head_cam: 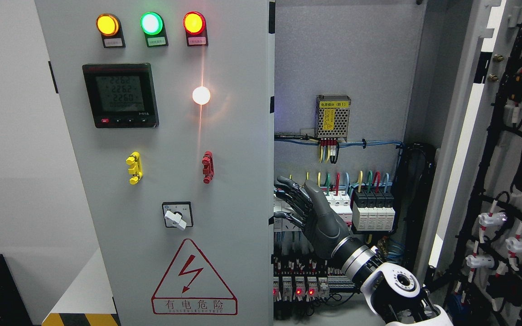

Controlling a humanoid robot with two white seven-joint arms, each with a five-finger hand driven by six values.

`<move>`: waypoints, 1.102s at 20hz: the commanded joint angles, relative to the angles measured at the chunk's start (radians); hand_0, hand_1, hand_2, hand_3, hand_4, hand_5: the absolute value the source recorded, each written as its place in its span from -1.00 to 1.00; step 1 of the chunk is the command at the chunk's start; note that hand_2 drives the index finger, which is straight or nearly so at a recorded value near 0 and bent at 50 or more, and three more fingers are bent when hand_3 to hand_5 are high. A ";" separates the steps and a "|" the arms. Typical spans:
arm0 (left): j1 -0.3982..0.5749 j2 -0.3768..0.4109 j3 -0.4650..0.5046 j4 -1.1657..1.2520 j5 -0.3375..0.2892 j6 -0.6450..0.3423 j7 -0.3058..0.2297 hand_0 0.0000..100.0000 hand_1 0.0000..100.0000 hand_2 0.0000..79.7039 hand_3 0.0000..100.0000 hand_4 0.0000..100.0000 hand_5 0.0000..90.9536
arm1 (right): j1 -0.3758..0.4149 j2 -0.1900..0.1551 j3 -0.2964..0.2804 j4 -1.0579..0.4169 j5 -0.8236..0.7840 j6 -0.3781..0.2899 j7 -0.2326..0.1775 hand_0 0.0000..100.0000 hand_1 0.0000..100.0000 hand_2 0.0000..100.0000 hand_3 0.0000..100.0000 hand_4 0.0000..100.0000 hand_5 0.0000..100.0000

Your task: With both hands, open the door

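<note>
Looking through the head view, we see our right robot hand (pixel 298 203) with dark fingers spread and holding nothing, its fingertips at the inner edge of the tall grey metal cabinet door (pixel 175 181) that is shut on the left. The right-hand grey door (pixel 460 136) is already swung wide, baring the wired interior. Our left arm is not in view.

We judge the main risk is the fingers straying into the white and black breaker row (pixel 360 208) or its coloured wires just behind the hand, since they sit so near.

The red-bordered triangular warning sticker (pixel 194 280) reads "有电危险"; the black digital meter (pixel 120 95) shows 2262, 2262, 2260. The yellow label on the perforated power supply box (pixel 332 117) is too small to read.
</note>
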 commanded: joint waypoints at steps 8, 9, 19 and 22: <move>0.000 0.000 -0.011 0.000 -0.011 0.000 0.000 -1.00 -1.00 -1.00 -1.00 -1.00 -1.00 | -0.006 -0.022 0.003 0.024 -0.012 0.001 0.054 -0.62 -1.00 -1.00 -1.00 -1.00 -1.00; 0.000 0.000 -0.011 -0.001 -0.011 0.000 0.000 -1.00 -1.00 -1.00 -1.00 -1.00 -1.00 | -0.007 -0.022 0.003 0.022 -0.012 0.001 0.054 -0.62 -1.00 -1.00 -1.00 -1.00 -1.00; 0.000 0.000 -0.011 -0.001 -0.011 0.000 0.000 -1.00 -1.00 -1.00 -1.00 -1.00 -1.00 | -0.030 -0.020 0.001 0.024 -0.012 0.001 0.082 -0.62 -1.00 -1.00 -1.00 -1.00 -1.00; 0.000 0.000 -0.011 0.000 -0.009 0.000 0.000 -1.00 -1.00 -1.00 -1.00 -1.00 -1.00 | -0.041 -0.020 0.003 0.026 -0.012 0.001 0.083 -0.62 -1.00 -1.00 -1.00 -1.00 -1.00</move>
